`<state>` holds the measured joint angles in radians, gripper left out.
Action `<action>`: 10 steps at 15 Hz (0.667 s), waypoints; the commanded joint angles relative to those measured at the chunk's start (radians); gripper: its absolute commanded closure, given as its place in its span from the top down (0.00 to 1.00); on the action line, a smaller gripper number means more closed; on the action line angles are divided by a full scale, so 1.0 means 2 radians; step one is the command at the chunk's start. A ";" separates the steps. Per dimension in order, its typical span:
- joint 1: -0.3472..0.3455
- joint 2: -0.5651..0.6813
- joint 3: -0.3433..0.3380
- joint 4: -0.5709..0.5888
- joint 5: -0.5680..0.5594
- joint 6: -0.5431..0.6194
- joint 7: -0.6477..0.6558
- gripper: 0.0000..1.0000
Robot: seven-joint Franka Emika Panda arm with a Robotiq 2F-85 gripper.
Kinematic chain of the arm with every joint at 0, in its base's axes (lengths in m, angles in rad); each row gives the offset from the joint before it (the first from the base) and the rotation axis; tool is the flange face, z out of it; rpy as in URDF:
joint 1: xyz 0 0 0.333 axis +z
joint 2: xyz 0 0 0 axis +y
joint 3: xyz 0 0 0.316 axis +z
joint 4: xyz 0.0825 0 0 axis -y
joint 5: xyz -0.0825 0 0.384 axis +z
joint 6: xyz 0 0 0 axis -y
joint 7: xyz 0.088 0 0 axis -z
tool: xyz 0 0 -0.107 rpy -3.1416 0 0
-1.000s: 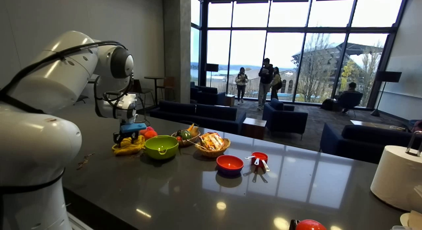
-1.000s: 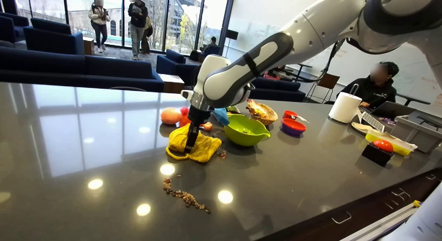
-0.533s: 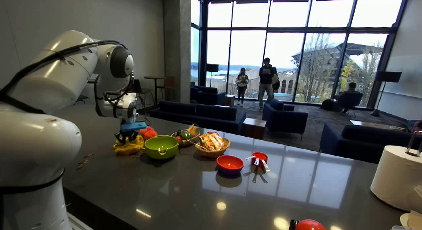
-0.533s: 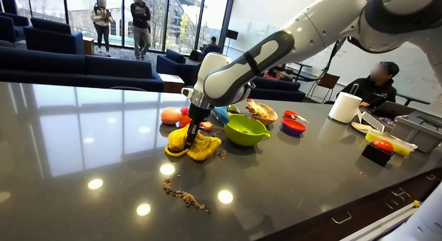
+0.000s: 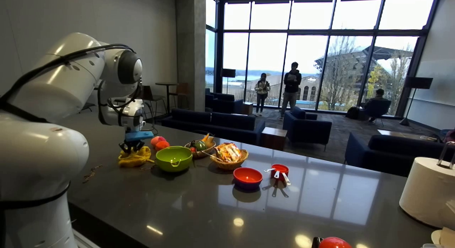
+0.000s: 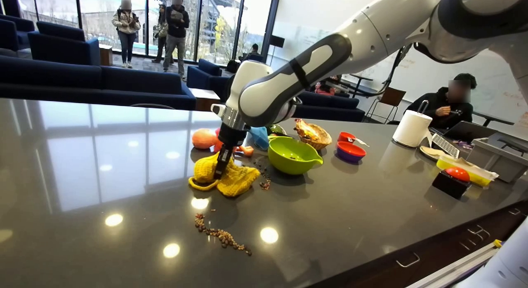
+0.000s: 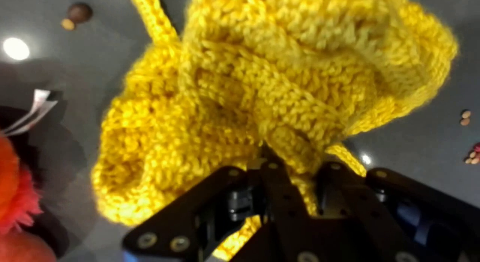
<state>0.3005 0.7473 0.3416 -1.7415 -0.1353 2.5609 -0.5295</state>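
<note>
claw (image 7: 300, 166): clamped on some yellow knit fabric (image 7: 232, 85)
yellow knit fabric: kinda bunched up right below the claw
green bowl (image 6: 288, 166): parked near the claw

Bright daylight through tall windows (image 5: 307, 50), glare and round highlights on glossy counter (image 5: 199, 212), hand (image 7: 300, 166) blurred in wrist view
</note>
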 commanded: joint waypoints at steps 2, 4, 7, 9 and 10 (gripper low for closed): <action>0.018 -0.015 0.013 0.004 -0.011 -0.010 0.018 0.04; 0.029 -0.014 0.016 0.011 -0.015 -0.011 0.015 0.04; 0.043 -0.013 0.019 0.023 -0.021 -0.010 0.012 0.04; 0.052 -0.013 0.022 0.031 -0.027 -0.008 0.010 0.04; 0.055 -0.013 0.026 0.035 -0.028 -0.007 0.007 0.04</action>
<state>0.3964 0.7408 0.3811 -1.6849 -0.1617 2.5601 -0.5196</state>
